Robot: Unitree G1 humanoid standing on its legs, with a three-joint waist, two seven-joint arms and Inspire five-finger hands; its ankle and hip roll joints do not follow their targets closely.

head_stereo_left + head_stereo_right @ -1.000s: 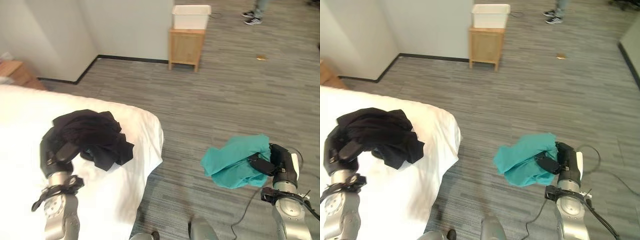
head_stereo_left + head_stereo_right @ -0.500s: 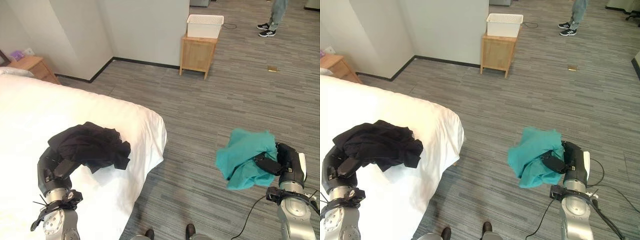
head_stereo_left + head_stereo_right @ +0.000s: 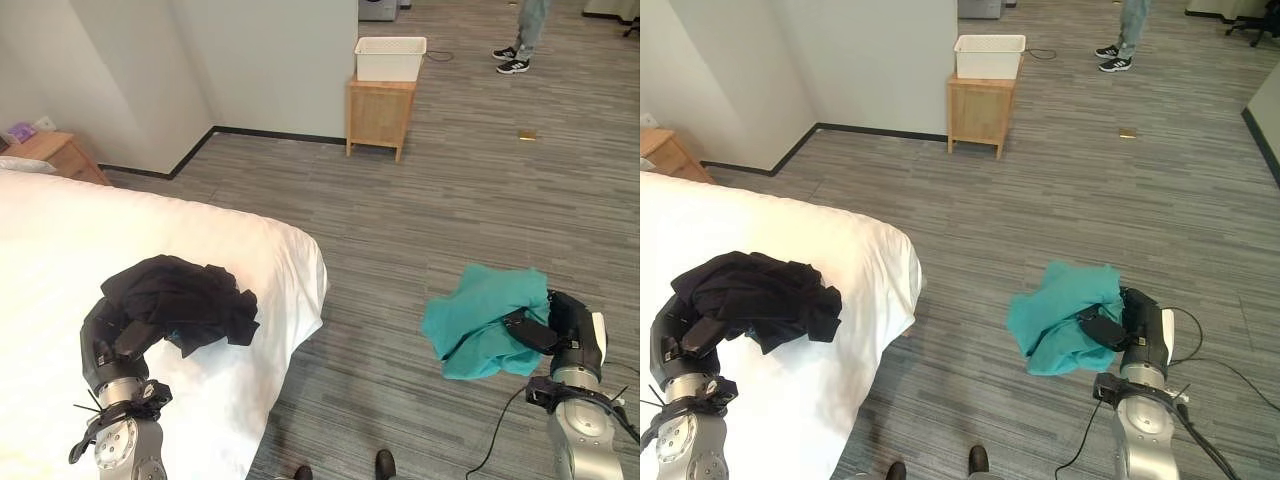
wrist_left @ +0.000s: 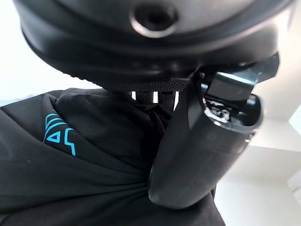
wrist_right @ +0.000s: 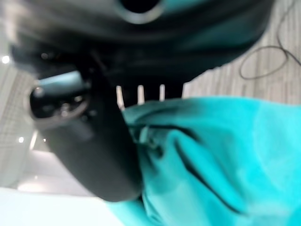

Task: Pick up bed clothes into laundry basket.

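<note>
The black garment is bunched in my left hand, held up over the white bed near its foot edge, with loose folds drooping toward the bed's corner. In my left wrist view my thumb presses into the dark cloth, which carries a small light-blue mark, and my fingers are curled round the bundle, so this hand is closed on it.

To the right, past the bed's corner and out over the grey striped floor, the teal garment hangs crumpled from my right hand. My right wrist view shows that thumb clamped against teal folds, with the fingers wrapped round the cloth, so this hand too is closed on its load, clear of the floor.

Far ahead, against the wall, a white laundry basket sits on top of a small wooden cabinet. Beyond it, a person's shoes stand on the floor. A wooden nightstand is by the head end of the bed at the left wall.
</note>
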